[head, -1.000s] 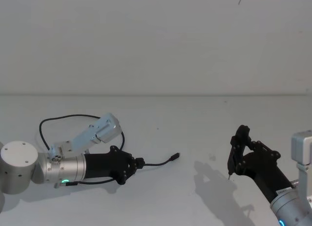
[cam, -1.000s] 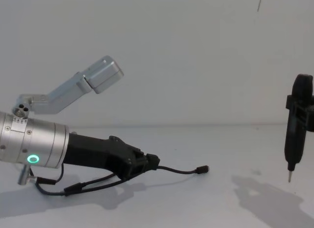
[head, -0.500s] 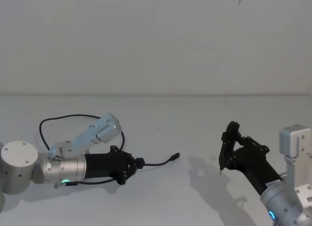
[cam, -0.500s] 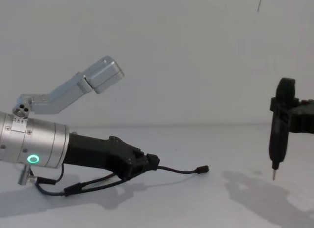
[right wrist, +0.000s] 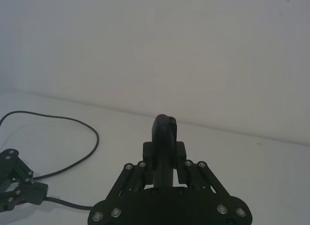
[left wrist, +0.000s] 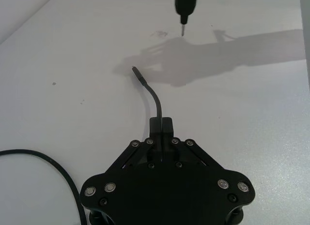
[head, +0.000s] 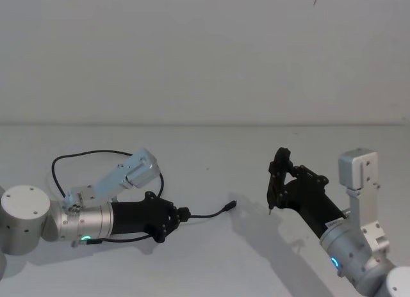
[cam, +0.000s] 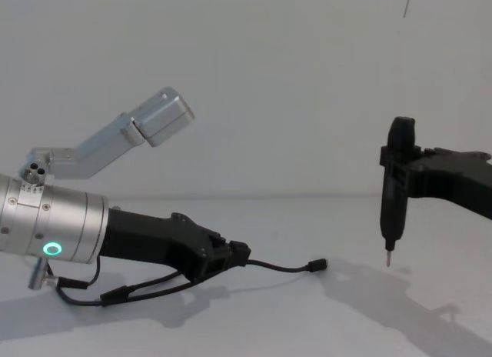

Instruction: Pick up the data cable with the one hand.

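Note:
The data cable [head: 214, 213] is thin and black. Its short free end curves out to a small plug [cam: 317, 265] lying on the table. My left gripper [head: 182, 214] lies low over the table at the left, shut on the cable [left wrist: 154, 96] a little behind that plug. The rest of the cable loops back behind the left arm [head: 83, 154]. My right gripper [head: 282, 180] hangs above the table to the right of the plug, shut on a slim black stick tool [cam: 394, 188] whose pin tip points down. The cable loop [right wrist: 82, 125] also runs past in the right wrist view.
The white table [head: 211, 258] runs back to a plain white wall. A silver camera bracket [head: 131, 170] sticks up from the left wrist. A short black wire [cam: 115, 296] hangs under the left wrist. The tool's shadow falls on the table [cam: 384, 303].
My right arm has carried the stick tool leftward, closer to the cable's plug. The left gripper and the cable have not moved.

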